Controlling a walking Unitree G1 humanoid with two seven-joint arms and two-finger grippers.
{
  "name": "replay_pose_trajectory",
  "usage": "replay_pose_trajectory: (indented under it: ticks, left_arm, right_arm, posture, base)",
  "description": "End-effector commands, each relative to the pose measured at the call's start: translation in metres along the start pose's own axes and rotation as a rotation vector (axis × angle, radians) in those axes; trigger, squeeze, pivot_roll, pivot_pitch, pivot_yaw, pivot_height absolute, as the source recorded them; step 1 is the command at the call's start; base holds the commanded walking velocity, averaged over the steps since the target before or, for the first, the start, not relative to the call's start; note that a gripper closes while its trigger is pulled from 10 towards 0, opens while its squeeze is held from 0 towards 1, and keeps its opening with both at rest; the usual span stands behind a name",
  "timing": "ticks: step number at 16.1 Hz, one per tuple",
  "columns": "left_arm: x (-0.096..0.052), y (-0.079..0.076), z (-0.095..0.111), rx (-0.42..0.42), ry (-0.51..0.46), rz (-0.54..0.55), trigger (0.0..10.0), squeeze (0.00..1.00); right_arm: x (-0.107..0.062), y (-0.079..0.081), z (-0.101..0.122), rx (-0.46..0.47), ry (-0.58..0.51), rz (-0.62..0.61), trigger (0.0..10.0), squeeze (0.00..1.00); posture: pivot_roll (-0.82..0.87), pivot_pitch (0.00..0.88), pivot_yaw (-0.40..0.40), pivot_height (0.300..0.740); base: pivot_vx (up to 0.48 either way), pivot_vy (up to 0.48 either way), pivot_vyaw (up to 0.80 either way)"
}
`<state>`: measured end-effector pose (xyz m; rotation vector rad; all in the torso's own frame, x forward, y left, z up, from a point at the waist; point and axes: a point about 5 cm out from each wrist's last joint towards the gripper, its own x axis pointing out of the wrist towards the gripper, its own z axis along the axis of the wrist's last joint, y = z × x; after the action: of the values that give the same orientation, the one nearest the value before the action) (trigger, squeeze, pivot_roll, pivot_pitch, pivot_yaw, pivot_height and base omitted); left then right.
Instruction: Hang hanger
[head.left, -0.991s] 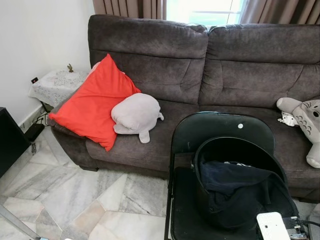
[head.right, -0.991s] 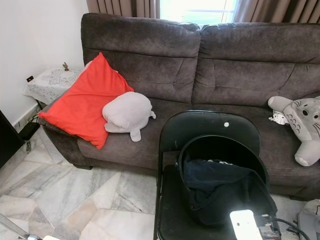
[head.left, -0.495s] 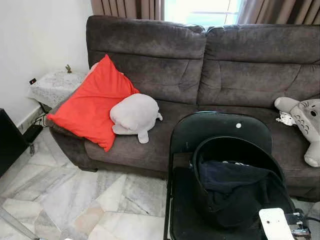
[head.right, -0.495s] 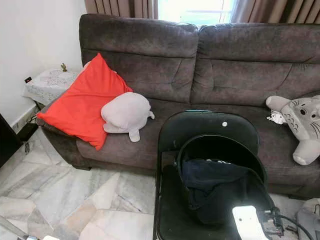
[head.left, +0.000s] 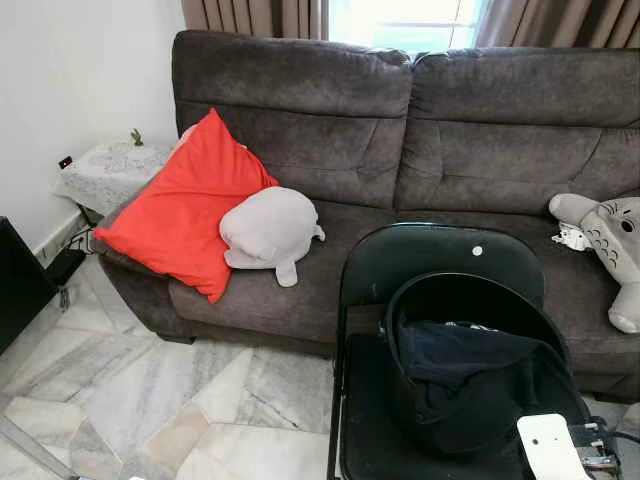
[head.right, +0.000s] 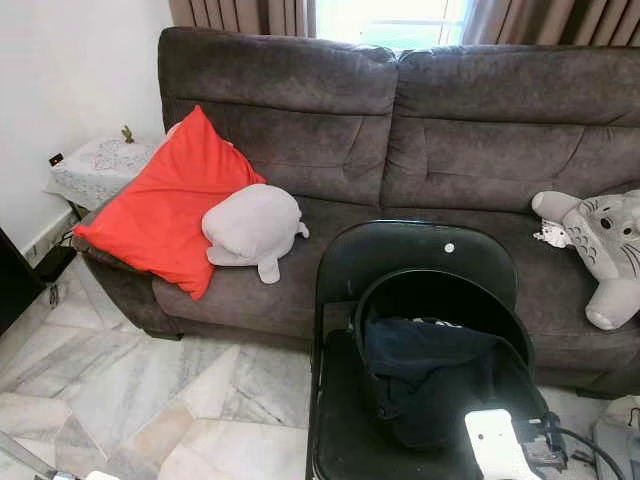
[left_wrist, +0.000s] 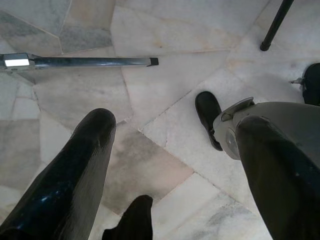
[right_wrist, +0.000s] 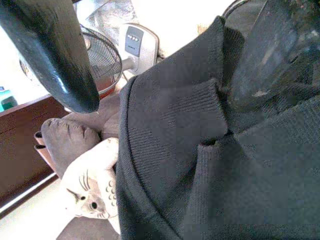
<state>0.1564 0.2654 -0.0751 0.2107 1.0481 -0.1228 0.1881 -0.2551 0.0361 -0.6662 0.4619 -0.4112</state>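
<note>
A dark knitted garment (head.left: 455, 365) lies in a black round basket (head.left: 420, 300) on a black folding chair (head.left: 440, 255) in front of the sofa. I see no hanger. My right arm's white wrist (head.left: 548, 447) enters at the bottom right, beside the basket. In the right wrist view the right gripper (right_wrist: 165, 65) is open, its black fingers (right_wrist: 55, 55) spread close over the dark garment (right_wrist: 200, 150). In the left wrist view the left gripper (left_wrist: 175, 165) hangs open above the marble floor (left_wrist: 165, 90), holding nothing.
A dark grey sofa (head.left: 400, 130) carries a red cushion (head.left: 185, 205), a grey plush (head.left: 270, 230) and a grey cat plush (head.left: 610, 240). A small lace-covered table (head.left: 105, 165) stands at the left wall. A metal bar (left_wrist: 80, 61) lies on the floor. A fan (right_wrist: 102, 62) stands behind.
The view has shifted slightly since one second ago. My right wrist has edged a little to the right at the bottom of the picture. Nothing else has moved.
</note>
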Motion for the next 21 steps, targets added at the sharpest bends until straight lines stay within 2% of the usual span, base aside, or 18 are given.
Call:
replay_pose_trajectory:
  ticks: [1, 7, 15, 17, 21]
  left_arm:
    - [-0.001, 0.002, -0.005, -0.004, 0.02, -0.001, 10.0, 0.0]
    - [-0.002, 0.002, -0.005, -0.001, 0.021, -0.005, 10.0, 0.0]
    - [-0.002, 0.003, -0.004, 0.002, 0.019, -0.008, 10.0, 0.0]
    - [-0.002, 0.002, -0.004, 0.003, 0.019, -0.009, 10.0, 0.0]
    - [-0.001, 0.002, -0.004, 0.004, 0.019, -0.01, 10.0, 0.0]
  right_arm:
    - [0.002, -0.006, -0.002, -0.001, 0.003, -0.026, 10.0, 0.0]
    - [0.001, -0.02, -0.005, -0.016, 0.004, -0.123, 10.0, 0.0]
    - [0.002, -0.042, 0.006, -0.025, -0.076, -0.284, 10.0, 0.0]
    - [0.004, -0.039, 0.005, -0.024, -0.065, -0.266, 10.0, 0.0]
    - [0.009, -0.023, -0.001, -0.024, -0.017, -0.166, 10.0, 0.0]
  posture:
    - [-0.04, 0.039, 0.033, 0.74]
    - [-0.05, 0.042, 0.034, 0.74]
    - [-0.05, 0.043, 0.035, 0.74]
    - [-0.05, 0.041, 0.035, 0.74]
    - [-0.05, 0.04, 0.036, 0.74]
  base:
    - [0.0, 0.0, 0.0]
    - [0.0, 0.0, 0.0]
    - [0.0, 0.0, 0.0]
    - [0.0, 0.0, 0.0]
    - [0.0, 0.0, 0.0]
